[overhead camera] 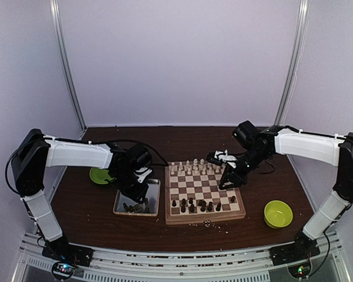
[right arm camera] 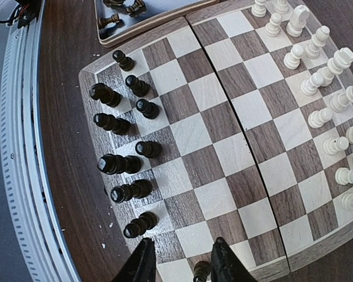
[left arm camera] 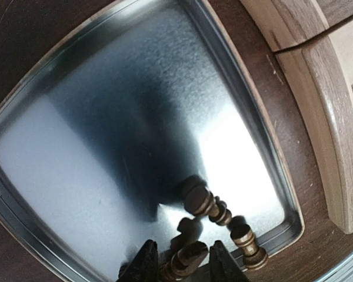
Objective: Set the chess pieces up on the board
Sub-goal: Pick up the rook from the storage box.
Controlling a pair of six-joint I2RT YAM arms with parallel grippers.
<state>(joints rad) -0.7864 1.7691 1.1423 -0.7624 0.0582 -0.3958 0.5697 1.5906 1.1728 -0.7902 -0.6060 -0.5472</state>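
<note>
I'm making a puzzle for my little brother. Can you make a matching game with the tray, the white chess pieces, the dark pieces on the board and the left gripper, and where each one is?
Things: 1 metal tray; 2 cream chessmen; 3 dark chessmen on the chessboard; 4 left gripper.
Places: A the board's near rows; B over the tray; C beside the board's left edge; D the board's far rows.
Pairs: 1-C, 2-D, 3-A, 4-B.

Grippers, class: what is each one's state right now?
Left gripper: part open over a dark chess piece.
Right gripper: part open above the chessboard; holding nothing.
</note>
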